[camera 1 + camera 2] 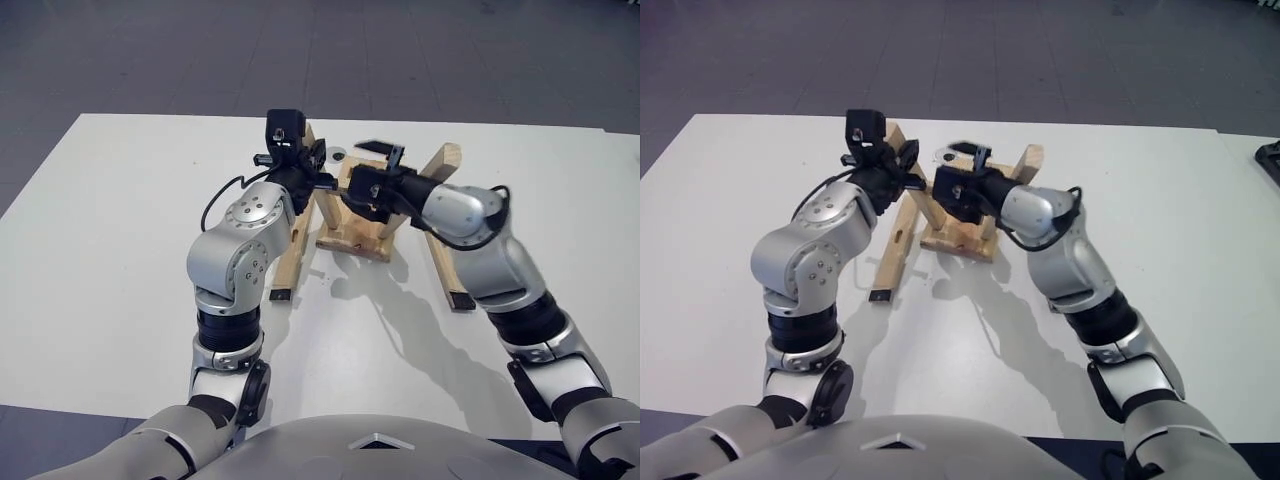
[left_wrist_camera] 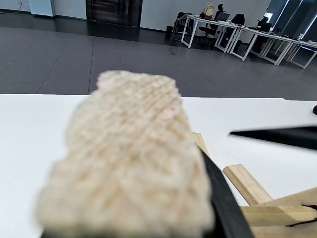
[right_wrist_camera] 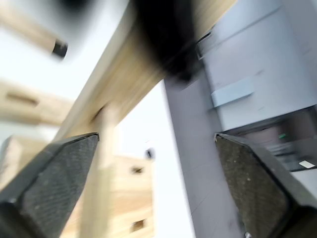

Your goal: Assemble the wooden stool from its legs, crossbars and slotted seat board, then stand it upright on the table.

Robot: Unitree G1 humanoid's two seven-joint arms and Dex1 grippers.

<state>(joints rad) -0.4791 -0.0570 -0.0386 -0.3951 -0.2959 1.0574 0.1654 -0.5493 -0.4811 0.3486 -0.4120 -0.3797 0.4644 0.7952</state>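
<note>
The slotted wooden seat board (image 1: 355, 243) rests on the white rectangular table (image 1: 120, 220), far centre. One long wooden leg (image 1: 890, 262) lies left of it, another (image 1: 450, 278) right.

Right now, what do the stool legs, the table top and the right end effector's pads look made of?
Stool legs: pale bare-looking wood with faint grain; dark foot caps, maybe rubber. Table top: smooth matt white, likely laminate, though I cannot confirm. Right end effector pads: dark grey, finely cross-hatched, probably rubber.
</note>
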